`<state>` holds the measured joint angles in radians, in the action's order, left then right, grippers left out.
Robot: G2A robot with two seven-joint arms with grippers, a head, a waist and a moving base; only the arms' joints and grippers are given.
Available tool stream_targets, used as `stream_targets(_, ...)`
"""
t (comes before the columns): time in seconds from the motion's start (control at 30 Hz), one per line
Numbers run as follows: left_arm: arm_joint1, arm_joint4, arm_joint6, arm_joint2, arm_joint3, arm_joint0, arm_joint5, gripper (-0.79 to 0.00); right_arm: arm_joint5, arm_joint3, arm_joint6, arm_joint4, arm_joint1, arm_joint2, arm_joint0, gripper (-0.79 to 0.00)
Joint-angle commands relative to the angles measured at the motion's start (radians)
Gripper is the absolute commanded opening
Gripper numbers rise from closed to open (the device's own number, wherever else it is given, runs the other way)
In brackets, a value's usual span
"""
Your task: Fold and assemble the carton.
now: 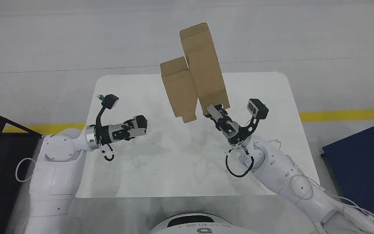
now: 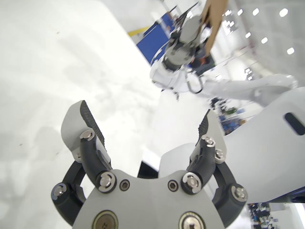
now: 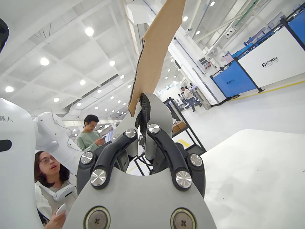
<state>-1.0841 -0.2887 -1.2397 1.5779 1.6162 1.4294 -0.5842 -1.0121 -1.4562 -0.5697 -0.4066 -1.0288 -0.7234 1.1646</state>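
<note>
A flat brown cardboard carton [image 1: 194, 73] is held up in the air above the far half of the white table [image 1: 146, 169]. My right gripper [image 1: 213, 110] is shut on its lower edge. From the right wrist the carton [image 3: 157, 48] rises edge-on from between the closed fingers [image 3: 145, 110]. My left gripper [image 1: 140, 124] hovers over the table's left side, open and holding nothing, well apart from the carton. The left wrist view has its fingertips [image 2: 85, 115] spread wide, with the right gripper and the carton [image 2: 215, 8] farther off.
The white table [image 2: 59, 48] has rounded corners and bare room in the middle and near side. A yellow floor line [image 1: 336, 115] runs past the table on the right. Blue panels [image 3: 238, 79] stand across the floor.
</note>
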Motion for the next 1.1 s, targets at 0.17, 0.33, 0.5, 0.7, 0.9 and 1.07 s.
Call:
stream_targets(0.17, 0.000, 0.322, 0.004, 0.000, 0.000, -0.002, -0.001, 0.000, 0.000, 0.000, 0.001, 0.002, 0.000, 0.000, 0.000, -0.785)
stream_targets(0.33, -0.003, 0.211, -0.008, -0.034, -0.005, 0.011, 0.036, 0.000, 0.000, 0.000, 0.001, 0.002, 0.000, 0.000, 0.000, -0.785)
stream_targets(0.5, 0.004, -0.425, -0.296, -0.096, -0.170, -0.150, 0.390, 0.000, 0.133, -0.010, 0.083, 0.005, -0.001, -0.035, 0.023, -0.785)
stream_targets(0.7, 0.017, -0.570, -0.296, -0.215, -0.252, -0.348, 0.385, 0.000, 0.153, -0.056, 0.188, 0.026, 0.026, -0.131, 0.096, -0.785)
stream_targets(0.9, 0.003, -0.543, -0.296, -0.367, -0.315, -0.499, 0.344, 0.000, 0.086, -0.130, 0.211, 0.069, 0.055, -0.258, 0.198, -0.785)
stream_targets(1.07, -0.020, -0.531, -0.266, -0.430, -0.384, -0.573, 0.270, -0.009, 0.091, -0.150, 0.297, 0.105, 0.062, -0.293, 0.231, -0.785)
